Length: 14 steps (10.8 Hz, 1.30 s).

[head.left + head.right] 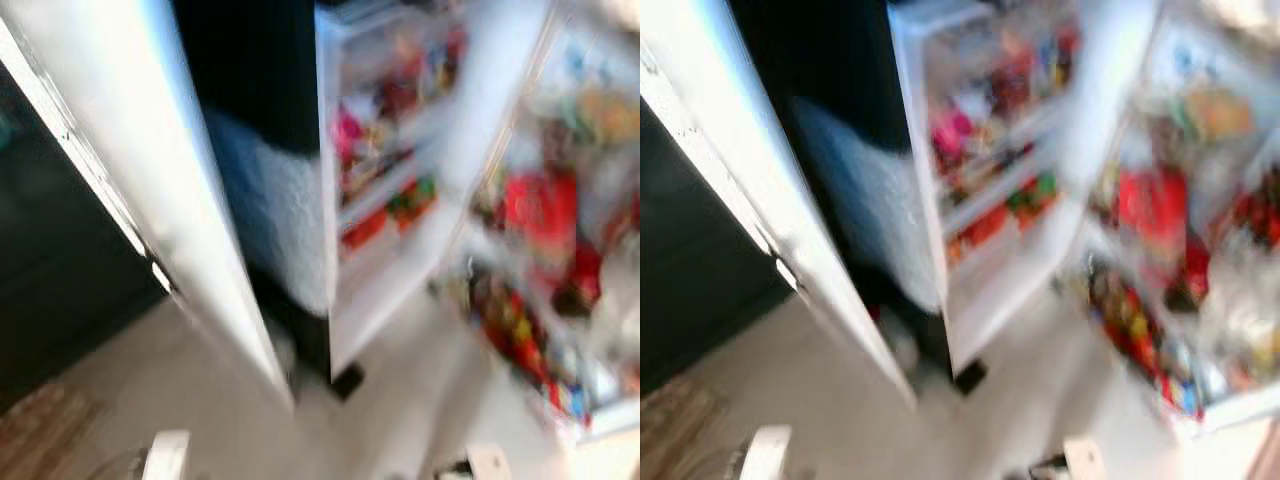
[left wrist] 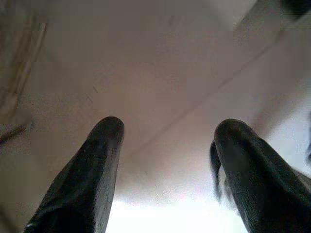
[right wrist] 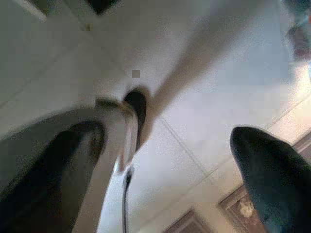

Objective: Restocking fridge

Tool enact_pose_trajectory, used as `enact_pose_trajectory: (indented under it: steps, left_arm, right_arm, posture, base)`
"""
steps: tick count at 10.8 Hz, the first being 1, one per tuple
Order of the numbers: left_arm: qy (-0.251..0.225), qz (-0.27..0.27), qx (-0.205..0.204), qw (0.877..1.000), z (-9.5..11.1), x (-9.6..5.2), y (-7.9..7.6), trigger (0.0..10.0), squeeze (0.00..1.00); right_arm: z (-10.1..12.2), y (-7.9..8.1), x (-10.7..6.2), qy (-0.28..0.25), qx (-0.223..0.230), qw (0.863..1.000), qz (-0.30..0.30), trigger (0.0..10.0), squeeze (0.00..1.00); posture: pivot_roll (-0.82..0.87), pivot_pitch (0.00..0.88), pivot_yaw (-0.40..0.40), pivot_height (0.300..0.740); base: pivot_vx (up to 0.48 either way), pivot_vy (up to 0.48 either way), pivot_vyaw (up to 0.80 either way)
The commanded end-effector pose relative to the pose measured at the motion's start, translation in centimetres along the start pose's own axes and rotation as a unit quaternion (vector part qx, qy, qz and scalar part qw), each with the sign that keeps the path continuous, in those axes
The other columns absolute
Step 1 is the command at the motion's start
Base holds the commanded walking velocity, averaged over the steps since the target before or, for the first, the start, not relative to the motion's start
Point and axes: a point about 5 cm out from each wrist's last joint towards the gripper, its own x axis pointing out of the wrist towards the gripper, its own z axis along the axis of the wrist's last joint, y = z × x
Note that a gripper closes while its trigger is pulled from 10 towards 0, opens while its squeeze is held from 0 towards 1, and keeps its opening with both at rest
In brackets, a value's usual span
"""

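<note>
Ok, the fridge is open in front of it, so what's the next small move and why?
Probably pause and steady the head before reaching. The fridge stands open with packed door shelves, but both eye views are blurred. The left pincer and right pincer hang open over the floor, holding nothing to stock.

The fridge (image 1: 390,290) stands open on a pale tiled floor (image 1: 200,400), its door shelves (image 1: 385,200) crowded with blurred red, pink and green packs, too smeared to name. The main compartment on the right carries more blurred red and yellow goods on its racks. Both claws hang low over the floor: the left gripper (image 2: 167,160) points at bare pale tile with its fingers apart, and the right gripper (image 3: 170,160), fingers also spread, looks down on tile seams.
</note>
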Motion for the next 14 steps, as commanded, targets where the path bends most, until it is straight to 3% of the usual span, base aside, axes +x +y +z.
enact_pose_trajectory:
  steps: [1,9,10,11,14]
  left_arm:
    - [0.026,0.006,0.012,1.0,-1.7,-0.4,0.8,10.0,0.0]
    - [0.027,0.01,0.016,0.999,-1.8,-0.4,1.0,10.0,0.0]
    - [0.03,0.018,0.017,0.999,-1.9,-0.4,1.1,10.0,0.0]
    - [0.03,0.02,0.017,0.999,-1.9,-0.4,1.2,10.0,0.0]
    - [0.038,0.044,-0.012,0.998,-2.2,-0.5,1.4,10.0,0.0]
  right_arm:
    - [-1.0,0.6,-0.1,0.016,0.005,1.0,0.008,10.0,0.0]
    - [-1.1,0.7,-0.1,0.018,0.004,1.0,0.009,10.0,0.0]
    - [-1.9,-5.2,-2.0,-0.039,0.157,0.941,-0.299,10.0,0.0]
    - [-0.8,-9.2,-3.2,-0.073,0.144,0.927,-0.34,10.0,0.0]
    - [2.3,-11.3,-3.9,-0.147,0.168,0.899,-0.376,10.0,0.0]
  posture:
    - [-0.1,0.135,0.073,0.74]
    - [-0.1,0.126,0.075,0.74]
    - [-0.15,0.143,0.081,0.74]
    - [-0.15,0.144,0.082,0.74]
    - [-0.14,0.139,0.084,0.74]
  base:
    - [0.0,0.0,-0.75]
    - [0.0,0.0,-0.75]
    - [0.0,0.0,0.0]
    - [0.0,0.0,0.0]
    - [0.0,0.0,0.0]
